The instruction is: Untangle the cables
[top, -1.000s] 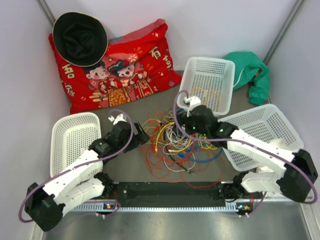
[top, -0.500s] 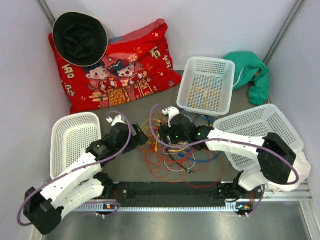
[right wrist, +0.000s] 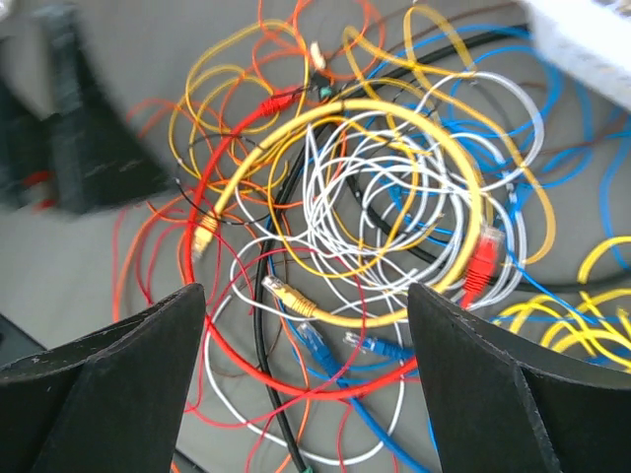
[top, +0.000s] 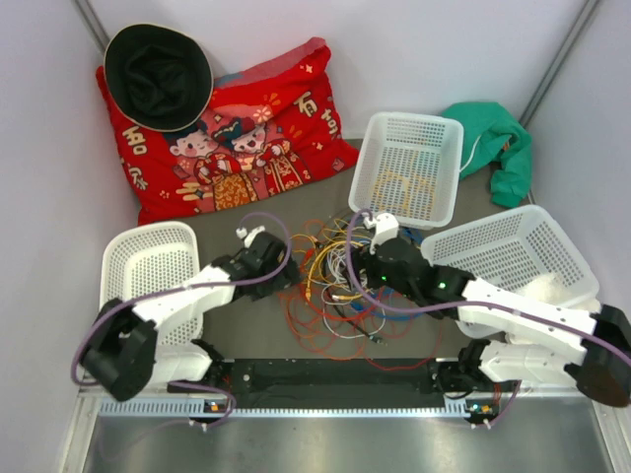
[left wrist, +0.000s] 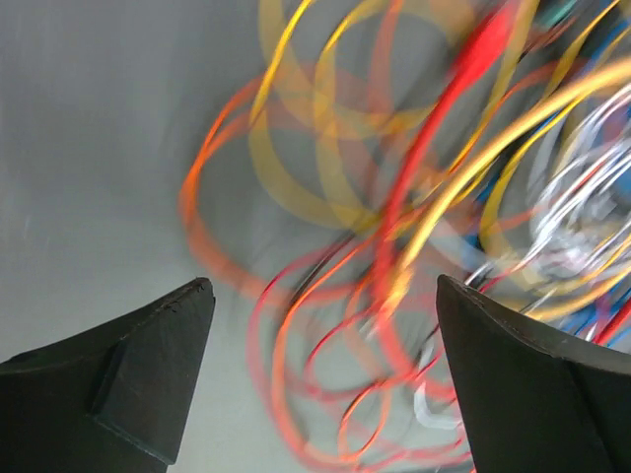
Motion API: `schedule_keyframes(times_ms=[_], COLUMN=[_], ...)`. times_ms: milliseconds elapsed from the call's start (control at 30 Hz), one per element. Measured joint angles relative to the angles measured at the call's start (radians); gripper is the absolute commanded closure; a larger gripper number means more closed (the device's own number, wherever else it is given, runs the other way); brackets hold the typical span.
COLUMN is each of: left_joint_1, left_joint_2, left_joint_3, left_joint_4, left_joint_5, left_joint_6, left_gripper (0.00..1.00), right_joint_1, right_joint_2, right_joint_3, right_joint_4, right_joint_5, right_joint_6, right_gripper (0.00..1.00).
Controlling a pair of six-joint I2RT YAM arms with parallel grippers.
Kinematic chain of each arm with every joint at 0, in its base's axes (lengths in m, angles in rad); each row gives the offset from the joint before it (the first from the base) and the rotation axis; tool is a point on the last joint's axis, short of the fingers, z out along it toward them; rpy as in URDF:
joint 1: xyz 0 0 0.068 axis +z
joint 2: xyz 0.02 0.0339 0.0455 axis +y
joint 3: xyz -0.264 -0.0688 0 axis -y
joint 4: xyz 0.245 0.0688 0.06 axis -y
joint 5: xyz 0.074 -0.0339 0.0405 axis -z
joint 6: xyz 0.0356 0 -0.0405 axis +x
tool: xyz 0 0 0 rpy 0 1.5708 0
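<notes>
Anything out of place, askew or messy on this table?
The cables lie in one knotted heap at the middle of the table. A green cloth sits crumpled in the far right corner, and a black hat rests on the red cushion. Nothing looks damaged.

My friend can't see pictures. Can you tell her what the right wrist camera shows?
A tangled heap of cables in yellow, red, white, blue, orange and black lies on a grey table. The right tool's two black fingers stand open above it, holding nothing.
</notes>
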Motion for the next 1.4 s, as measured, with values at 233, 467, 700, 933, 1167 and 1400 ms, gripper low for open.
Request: schedule_keyframes(times_ms=[233,467,700,933,1167,1400], left_joint_1=[-0.006,-0.089,-0.127,-0.140,-0.140,-0.136], left_joint_2=[0.245,0.452,0.499,0.509,0.391,-0.094], left_joint_3=[0.288,0.360,0.380,0.372,0.279,0.235], left_joint_4=[-0.011,-0.085,-0.083,-0.032,-0.099,-0.079], left_joint_5=[-0.136,-0.262,-0.301,-0.308,-0.281,-0.153], left_joint_6=[0.107,0.158,0.146,0.154,0.159,0.200], left_gripper=[0.05,0.08,0.56,1.00,1.00,1.00], right_joint_1=[0.000,0.000,0.000,0.000,0.000,0.000], right_joint_2=[-0.198,-0.257,-0.288,-0.324,-0.357,-0.372], right_joint_3=[-0.063,-0.114,-0.124,-0.137,-0.143,-0.097], right_joint_4=[-0.064,-0.127,-0.154,-0.160,-0.178,-0.217], right_joint_5=[0.064,0.103,0.117,0.127,0.127,0.089], right_joint_6=[0.034,0.052,0.053,0.061,0.063,0.063], right_gripper=[0.18,0.18,0.18,0.18,0.18,0.18])
